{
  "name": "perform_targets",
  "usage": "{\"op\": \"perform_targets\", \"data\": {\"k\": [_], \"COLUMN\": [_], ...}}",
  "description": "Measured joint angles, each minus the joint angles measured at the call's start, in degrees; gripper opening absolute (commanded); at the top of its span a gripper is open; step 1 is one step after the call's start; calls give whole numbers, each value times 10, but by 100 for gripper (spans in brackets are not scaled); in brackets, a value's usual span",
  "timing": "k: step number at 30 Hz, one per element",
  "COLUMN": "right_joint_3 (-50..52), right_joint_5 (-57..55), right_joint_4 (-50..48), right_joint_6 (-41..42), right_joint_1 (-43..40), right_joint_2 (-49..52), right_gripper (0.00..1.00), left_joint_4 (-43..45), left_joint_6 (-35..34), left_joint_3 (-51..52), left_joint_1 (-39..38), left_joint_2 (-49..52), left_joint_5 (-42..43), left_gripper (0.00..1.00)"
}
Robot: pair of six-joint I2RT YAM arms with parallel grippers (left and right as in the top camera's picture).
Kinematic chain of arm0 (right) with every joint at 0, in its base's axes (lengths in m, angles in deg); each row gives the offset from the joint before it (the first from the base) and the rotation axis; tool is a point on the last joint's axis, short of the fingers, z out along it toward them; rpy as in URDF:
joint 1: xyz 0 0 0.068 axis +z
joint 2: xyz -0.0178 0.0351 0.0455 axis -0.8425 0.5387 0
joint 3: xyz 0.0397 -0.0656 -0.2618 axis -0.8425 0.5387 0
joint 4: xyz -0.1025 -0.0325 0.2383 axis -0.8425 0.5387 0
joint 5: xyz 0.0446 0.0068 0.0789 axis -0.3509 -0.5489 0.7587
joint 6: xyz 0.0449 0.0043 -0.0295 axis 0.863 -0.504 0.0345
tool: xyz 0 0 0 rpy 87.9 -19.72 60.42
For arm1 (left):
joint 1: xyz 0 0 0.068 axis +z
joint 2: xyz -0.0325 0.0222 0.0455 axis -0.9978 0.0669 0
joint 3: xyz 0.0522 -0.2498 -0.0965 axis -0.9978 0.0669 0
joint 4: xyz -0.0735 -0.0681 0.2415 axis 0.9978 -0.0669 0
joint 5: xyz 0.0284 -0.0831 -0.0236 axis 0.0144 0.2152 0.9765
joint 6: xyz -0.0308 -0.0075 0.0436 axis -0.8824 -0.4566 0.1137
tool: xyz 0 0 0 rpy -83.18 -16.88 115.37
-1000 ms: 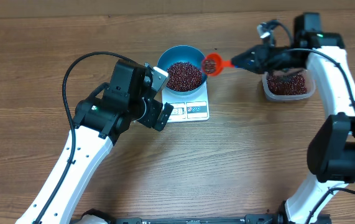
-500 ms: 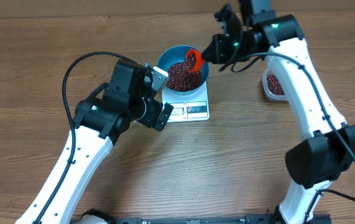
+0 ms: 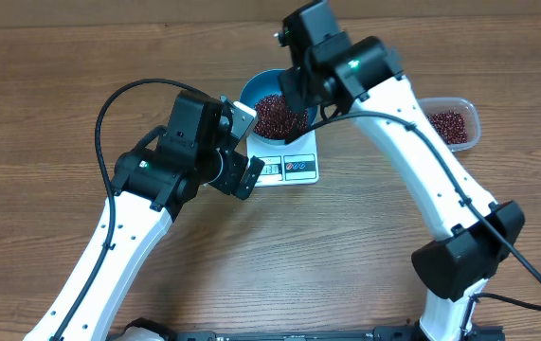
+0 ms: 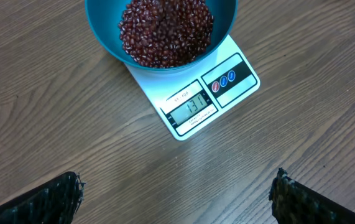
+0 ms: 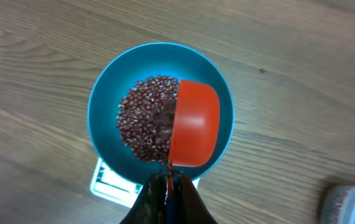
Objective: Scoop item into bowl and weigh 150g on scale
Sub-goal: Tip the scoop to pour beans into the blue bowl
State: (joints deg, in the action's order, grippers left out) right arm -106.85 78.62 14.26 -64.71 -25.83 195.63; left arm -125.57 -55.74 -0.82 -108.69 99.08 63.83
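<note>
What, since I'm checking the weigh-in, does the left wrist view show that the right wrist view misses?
Only left wrist: the display on the scale, reading 131, and its buttons. Only right wrist: the red scoop tipped over the bowl, held by the shut right end effector, and a corner of the clear tub. Both: the bowl of beans on the scale.

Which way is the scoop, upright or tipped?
Tipped: the scoop shows only its smooth red outside, over the beans in the bowl.

bowl [image 3: 249, 95] half hidden under right arm [image 3: 412, 142], tub [image 5: 354, 202] cut by edge
</note>
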Motion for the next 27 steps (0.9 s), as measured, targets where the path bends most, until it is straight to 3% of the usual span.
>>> {"op": "perform_targets", "data": {"k": [9, 27], "right_joint_3": [0, 0], "right_joint_5": [-55, -50], "right_joint_4": [0, -4], "right_joint_6": [-10, -15], "right_joint_1": [11, 11], "right_joint_2": [0, 0], "right_gripper": [4, 4], "left_joint_4": [0, 0], "left_joint_6": [0, 0], "left_joint_3": [0, 0], "left_joint_1": [0, 0], "left_joint_2": [0, 0], "left_joint_5": [0, 0], "left_gripper": [100, 99]}}
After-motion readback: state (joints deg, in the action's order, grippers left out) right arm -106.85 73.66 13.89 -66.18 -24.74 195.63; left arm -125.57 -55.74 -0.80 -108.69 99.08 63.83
